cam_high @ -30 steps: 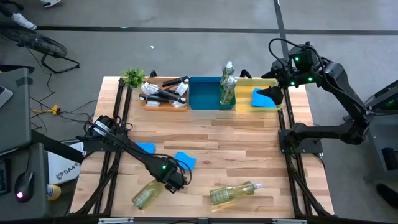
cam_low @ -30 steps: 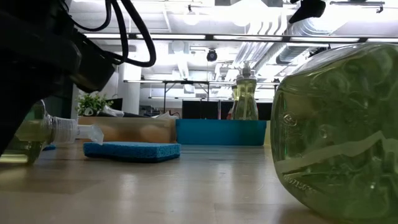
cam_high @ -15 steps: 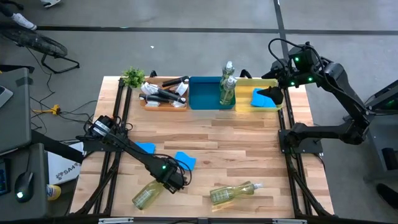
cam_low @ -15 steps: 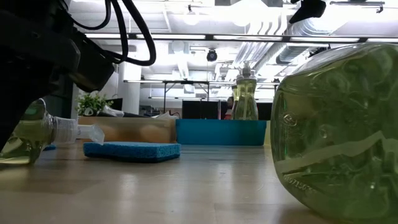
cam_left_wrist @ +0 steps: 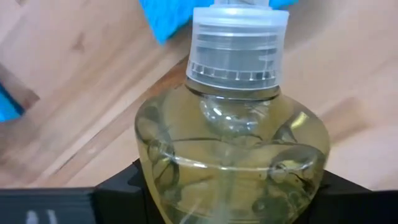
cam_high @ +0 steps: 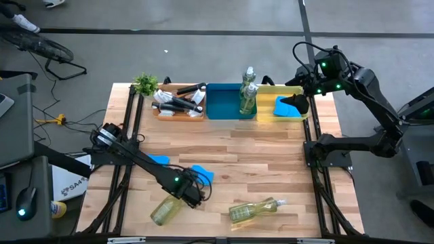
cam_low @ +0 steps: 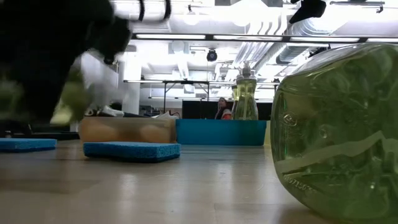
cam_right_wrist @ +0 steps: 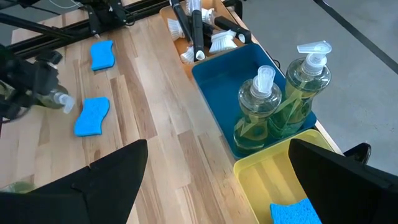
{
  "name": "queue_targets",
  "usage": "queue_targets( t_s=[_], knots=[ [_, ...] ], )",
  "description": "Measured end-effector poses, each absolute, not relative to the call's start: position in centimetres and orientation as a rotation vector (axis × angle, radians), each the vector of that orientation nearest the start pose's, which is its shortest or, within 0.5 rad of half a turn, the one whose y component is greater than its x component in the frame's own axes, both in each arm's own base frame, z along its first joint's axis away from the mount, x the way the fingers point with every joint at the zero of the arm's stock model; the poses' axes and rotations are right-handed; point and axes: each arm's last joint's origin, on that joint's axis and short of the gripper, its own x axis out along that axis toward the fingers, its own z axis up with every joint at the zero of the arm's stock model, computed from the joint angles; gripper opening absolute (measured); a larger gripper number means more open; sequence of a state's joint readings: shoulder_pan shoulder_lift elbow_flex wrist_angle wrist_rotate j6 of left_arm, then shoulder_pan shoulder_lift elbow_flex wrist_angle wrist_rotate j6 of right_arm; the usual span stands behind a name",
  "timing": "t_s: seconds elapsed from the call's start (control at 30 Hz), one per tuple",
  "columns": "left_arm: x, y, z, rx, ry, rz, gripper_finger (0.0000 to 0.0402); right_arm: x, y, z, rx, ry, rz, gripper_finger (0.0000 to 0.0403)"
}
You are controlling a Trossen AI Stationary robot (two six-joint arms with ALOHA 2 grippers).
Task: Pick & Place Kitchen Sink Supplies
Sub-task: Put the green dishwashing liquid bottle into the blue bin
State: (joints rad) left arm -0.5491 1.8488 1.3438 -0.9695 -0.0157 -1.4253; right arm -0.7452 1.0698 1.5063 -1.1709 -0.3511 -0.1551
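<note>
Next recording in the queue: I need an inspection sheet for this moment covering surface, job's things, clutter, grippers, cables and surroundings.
Surface: wooden table, bare planks mid-table.
Job's things: two upright bottles in the blue bin; brushes in the wooden tray; one sponge in the yellow bin; two loose sponges; one lying bottle; one held bottle.
Clutter: potted plant at the far corner.
Grippers: left gripper shut on the held bottle near the front edge; right gripper open over the yellow bin.
Cables: loose cables on the floor.
Surroundings: grey floor; a person far behind.
</note>
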Motion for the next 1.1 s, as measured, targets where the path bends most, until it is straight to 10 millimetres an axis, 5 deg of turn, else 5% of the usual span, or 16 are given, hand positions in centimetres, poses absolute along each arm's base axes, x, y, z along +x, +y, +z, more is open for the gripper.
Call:
queue_targets(
  t_s=[0.23,0.53,0.83,1.1],
  knots=[
    [29.6,-17.4,25.5,-0.671,1.158,0.684,0.0196,12.5,-10.1,42.9,0.245,0.654,-0.328,0.0385],
    [31.3,-13.8,32.6,-0.383,0.579,0.857,0.0196,12.7,-10.4,43.3,0.23,0.606,-0.338,0.0385],
    [34.9,-3.8,34.2,-0.162,0.506,1.084,0.0196,13.0,-10.7,43.8,0.22,0.55,-0.37,0.0385],
    [38.1,7.5,36.5,-0.067,0.491,0.92,0.0196,13.0,-11.4,44.3,0.179,0.51,-0.542,0.0385]
  ],
)
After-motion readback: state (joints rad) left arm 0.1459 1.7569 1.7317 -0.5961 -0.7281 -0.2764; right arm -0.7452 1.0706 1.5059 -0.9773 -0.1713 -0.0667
